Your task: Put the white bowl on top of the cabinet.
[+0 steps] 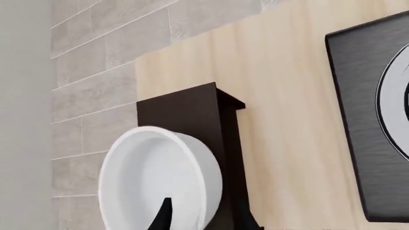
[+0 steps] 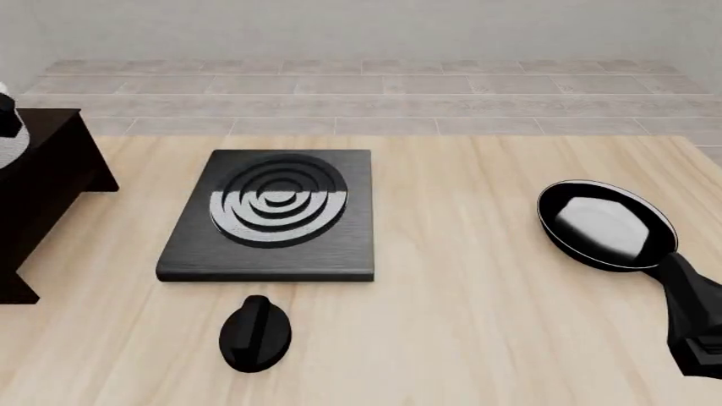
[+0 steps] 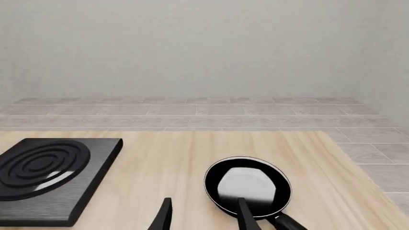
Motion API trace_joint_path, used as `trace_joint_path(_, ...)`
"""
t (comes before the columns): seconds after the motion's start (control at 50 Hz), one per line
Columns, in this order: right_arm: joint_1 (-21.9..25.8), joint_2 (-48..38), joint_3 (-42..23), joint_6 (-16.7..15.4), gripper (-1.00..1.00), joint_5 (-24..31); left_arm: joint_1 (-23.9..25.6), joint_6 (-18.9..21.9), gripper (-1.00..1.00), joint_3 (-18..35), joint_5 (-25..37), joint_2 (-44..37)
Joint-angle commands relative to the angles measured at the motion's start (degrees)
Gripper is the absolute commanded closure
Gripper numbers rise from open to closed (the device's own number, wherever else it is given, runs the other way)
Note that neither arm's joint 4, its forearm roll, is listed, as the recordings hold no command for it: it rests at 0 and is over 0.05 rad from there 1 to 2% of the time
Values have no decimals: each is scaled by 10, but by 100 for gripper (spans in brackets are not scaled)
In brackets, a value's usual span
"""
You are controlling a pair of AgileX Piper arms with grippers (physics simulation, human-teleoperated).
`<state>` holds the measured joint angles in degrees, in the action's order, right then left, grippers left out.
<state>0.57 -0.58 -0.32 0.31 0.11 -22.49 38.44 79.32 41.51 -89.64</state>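
The white bowl (image 1: 153, 177) is on the flat top of the dark brown cabinet (image 1: 185, 110). My left gripper (image 1: 204, 218) is open around its rim, with one black finger (image 1: 164, 214) inside the bowl and the other outside the wall. In the front view only a sliver of the bowl (image 2: 8, 144) shows at the left edge, above the cabinet (image 2: 46, 169). My right gripper (image 3: 204, 215) is open and empty, just short of the black frying pan (image 3: 248, 188).
A black stove plate with silver rings (image 2: 270, 211) lies mid-table, right of the cabinet. A black knob (image 2: 256, 332) lies in front of it. The frying pan (image 2: 604, 224) sits at the right, with my right arm (image 2: 694, 326) beside it.
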Motion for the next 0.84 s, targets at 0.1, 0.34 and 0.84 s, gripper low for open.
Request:
trace_joint_path(0.1,0,0,0,0,-100,0,23,-17,-100,17,33,51)
trace_joint_path(0.34,0,0,0,0,-100,0,64,-67,-100,13,60,117)
trace_joint_path(0.84,0,0,0,0,-100,0,224,-154,-100,-136,-14,389)
